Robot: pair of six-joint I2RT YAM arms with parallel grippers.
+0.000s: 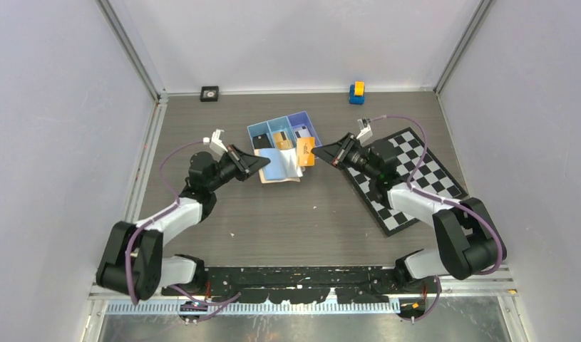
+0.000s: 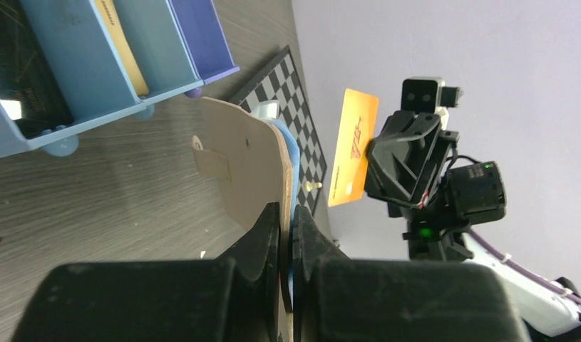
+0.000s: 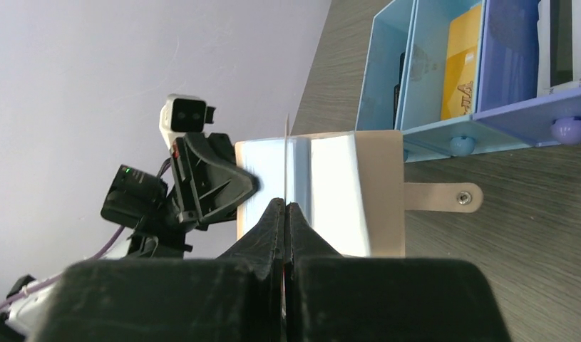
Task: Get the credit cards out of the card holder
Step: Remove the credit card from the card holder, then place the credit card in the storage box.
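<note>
The orange card is up in the air in the middle of the left wrist picture. It stands on its edge, apart from the card holder, so it looks like it is already out. The right claw is pinched tight on this card. In the right wrist picture the card is only a thin line poking up from between the fingers. I think it is held by one end so it could slide straight out of its pocket. The card holder is just left of the card, open, with its tan side and little snap tab showing. The left claw is squeezed shut on the holder's near edge, at the bottom middle of its own picture. I think it holds on so the holder cannot slide or fold while a card is pulled. Above the holder in the top picture is the blue tray. It has other cards lying in its three boxes, which is likely where this card goes too. I cannot tell if any cards are left inside the holder. To the right lies a checkered mat on the table.
</note>
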